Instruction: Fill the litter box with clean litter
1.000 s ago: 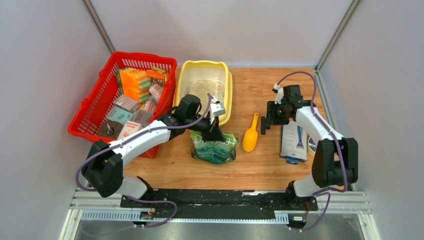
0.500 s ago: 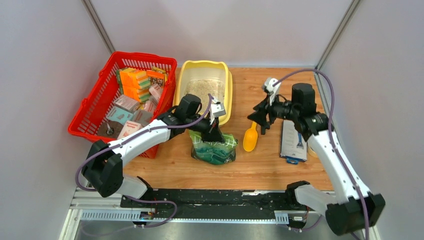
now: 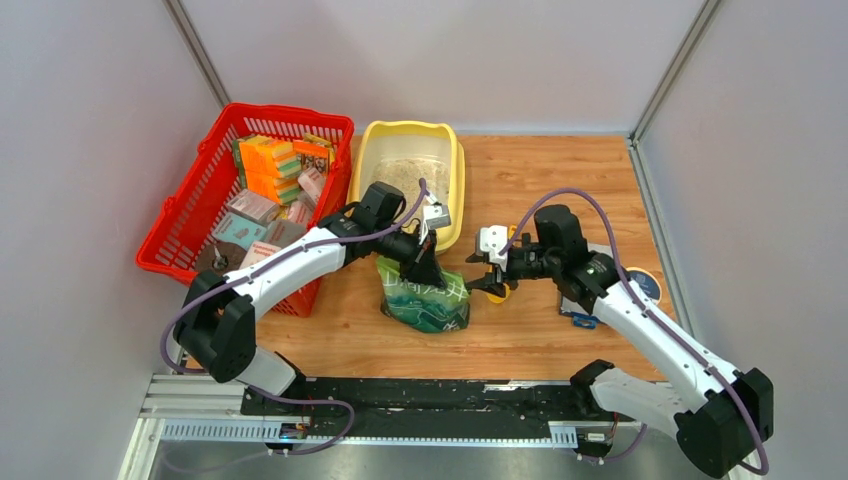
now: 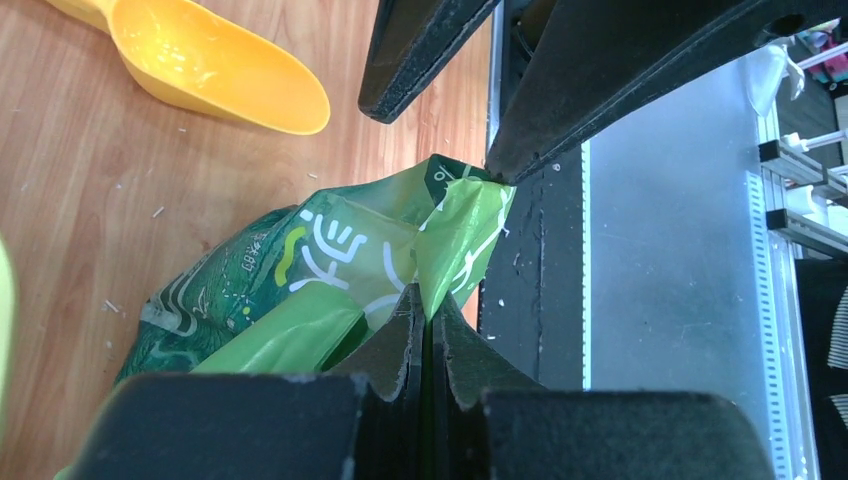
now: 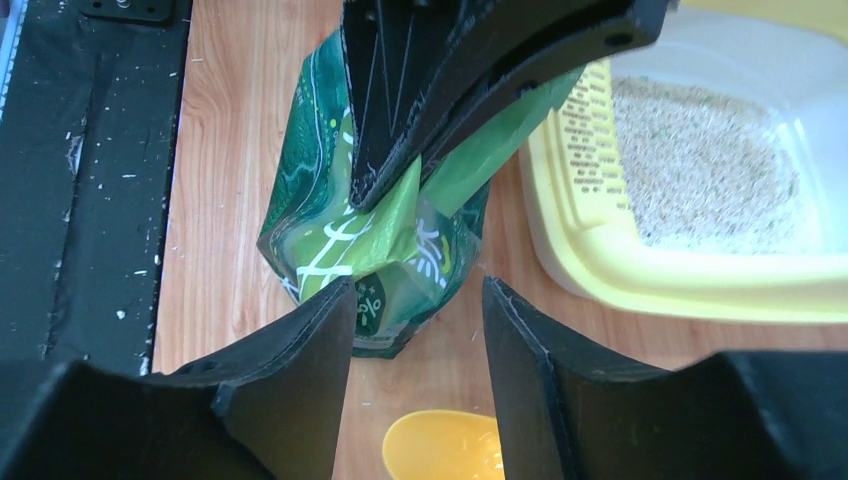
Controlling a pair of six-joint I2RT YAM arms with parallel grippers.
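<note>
The pale yellow litter box stands at the back centre with a thin layer of beige litter in it; the right wrist view shows its slotted lip and the litter. The green pouch stands in front of it. My left gripper is shut on the pouch's folded top edge. My right gripper is open just right of the pouch, well above the table, one finger close to the pouch's top corner.
A yellow scoop lies under my right gripper, right of the pouch. A red mesh basket with packages is at the left. A blister pack and a dark round disc lie at the right.
My right arm has swung from the back right forward and left to the pouch, over the scoop. My left gripper has kept hold of the pouch's top.
</note>
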